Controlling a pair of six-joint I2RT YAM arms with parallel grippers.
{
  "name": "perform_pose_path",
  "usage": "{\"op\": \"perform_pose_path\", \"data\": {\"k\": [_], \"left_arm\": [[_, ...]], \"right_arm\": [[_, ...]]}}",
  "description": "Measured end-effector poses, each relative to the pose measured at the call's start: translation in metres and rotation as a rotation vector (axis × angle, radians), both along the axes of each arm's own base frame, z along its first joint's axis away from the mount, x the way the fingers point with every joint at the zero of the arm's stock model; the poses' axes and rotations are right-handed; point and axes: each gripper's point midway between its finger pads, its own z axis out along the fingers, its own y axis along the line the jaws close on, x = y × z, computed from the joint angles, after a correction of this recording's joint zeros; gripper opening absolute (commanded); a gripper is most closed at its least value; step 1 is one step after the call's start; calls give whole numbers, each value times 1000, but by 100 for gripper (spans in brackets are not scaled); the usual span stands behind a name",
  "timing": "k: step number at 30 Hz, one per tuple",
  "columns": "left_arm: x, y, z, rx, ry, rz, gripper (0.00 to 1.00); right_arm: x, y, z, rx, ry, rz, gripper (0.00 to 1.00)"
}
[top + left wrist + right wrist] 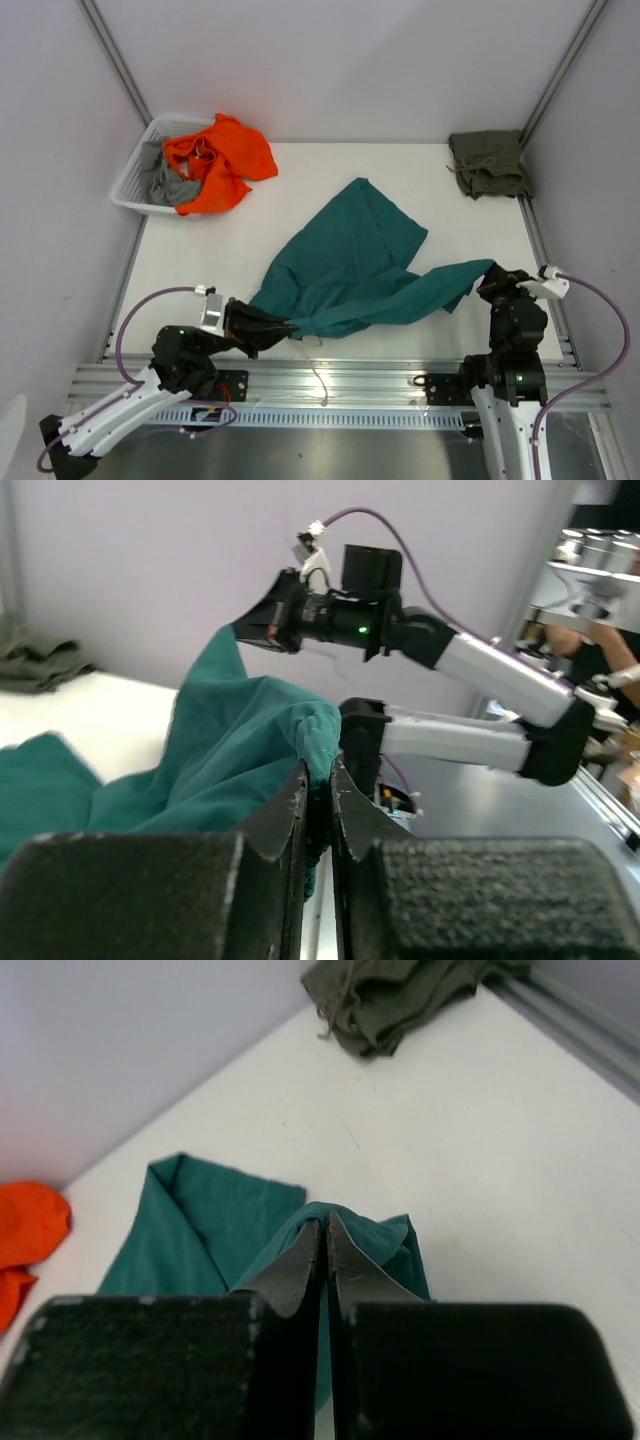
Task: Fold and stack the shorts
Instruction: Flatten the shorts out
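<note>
The teal-green shorts point(350, 260) lie crumpled across the middle of the white table, stretched between both grippers. My left gripper point(290, 328) at the near left holds their near edge. In the left wrist view the jaws point(318, 775) stand a thin slit apart with teal cloth point(230, 750) pinched between them. My right gripper point(487, 280) at the near right is shut on the other end, and cloth point(200, 1220) drapes round its tips point(324, 1222). An off-white cord point(320, 375) dangles over the front edge. The olive-green shorts point(488, 163) lie folded in the far right corner.
A white basket point(130, 185) at the far left holds an orange garment point(220, 160) and a grey one point(165, 182). Aluminium rails point(350, 385) run along the front edge. Pale walls close in the back and both sides.
</note>
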Motion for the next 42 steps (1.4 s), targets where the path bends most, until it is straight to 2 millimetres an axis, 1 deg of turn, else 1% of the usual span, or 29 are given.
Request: {"op": "perform_pose_path", "data": {"k": [2, 3, 4, 5, 6, 7, 8, 9, 10, 12, 15, 16, 19, 21, 23, 25, 26, 28, 29, 30, 32, 33, 35, 36, 38, 40, 41, 42], "left_arm": [[-10, -6, 4, -7, -41, -43, 21], [-15, -10, 4, -1, -58, -67, 32], [-20, -14, 2, 7, -73, -91, 36], [-25, -19, 1, 13, -86, -116, 41], [-30, -22, 0, 19, -102, -138, 51], [-34, -26, -1, 24, -115, -159, 56], [-38, -30, -3, 30, -124, -174, 60], [-40, -32, -4, 34, -132, -184, 71], [-42, -35, -5, 35, -143, -191, 77], [-45, -36, -2, 22, -166, -195, 83], [-44, -31, 12, -30, -198, -171, 85], [-44, -28, 17, -48, -210, -159, 86], [-38, -13, 35, -124, -219, -88, 88], [-26, 0, 47, -176, -185, -1, 91], [-6, 10, 45, -185, -106, 107, 93], [15, 11, 31, -142, -14, 200, 92], [27, 10, 15, -91, 43, 250, 93], [48, 8, -25, 36, 159, 350, 94], [57, 9, -43, 92, 211, 395, 95], [64, 10, -60, 149, 265, 437, 98], [75, 13, -95, 272, 360, 517, 99], [80, 16, -112, 337, 406, 561, 99], [88, 23, -142, 460, 476, 646, 99], [91, 28, -153, 507, 502, 682, 99], [95, 37, -168, 565, 543, 733, 99], [101, 48, -175, 572, 584, 778, 99], [104, 54, -175, 559, 606, 802, 99], [108, 60, -174, 540, 628, 823, 99]], "right_arm": [[-5, -2, 11, -17, -51, -6, 0], [-5, -3, 19, -32, -79, -5, 0], [-5, -2, 25, -46, -99, -1, 0], [-5, -2, 30, -62, -113, 4, 8], [-5, -2, 35, -74, -127, 8, 17], [-6, -2, 40, -86, -140, 10, 30], [-7, -3, 46, -99, -151, 8, 39], [-9, -5, 53, -114, -164, 0, 59], [-11, -7, 59, -124, -177, -9, 63], [-19, -13, 79, -150, -214, -42, 65], [-33, -21, 112, -176, -287, -92, 65], [-38, -24, 120, -182, -305, -107, 66], [-54, -31, 151, -203, -376, -150, 66], [-64, -28, 172, -217, -435, -139, 65], [-67, -23, 184, -223, -467, -109, 66], [-61, -15, 193, -225, -463, -64, 68], [-52, -10, 194, -222, -445, -35, 68], [-30, 0, 190, -217, -385, 26, 68], [-13, 7, 182, -209, -333, 71, 68], [7, 16, 170, -198, -270, 121, 67], [43, 34, 137, -176, -133, 219, 67], [55, 42, 122, -168, -81, 261, 69], [76, 70, 84, -161, 47, 367, 70], [83, 85, 67, -173, 101, 415, 73], [89, 117, 43, -217, 181, 511, 73], [102, 152, 28, -271, 253, 611, 73], [114, 168, 22, -290, 290, 651, 72], [129, 180, 22, -309, 321, 677, 72]]}}
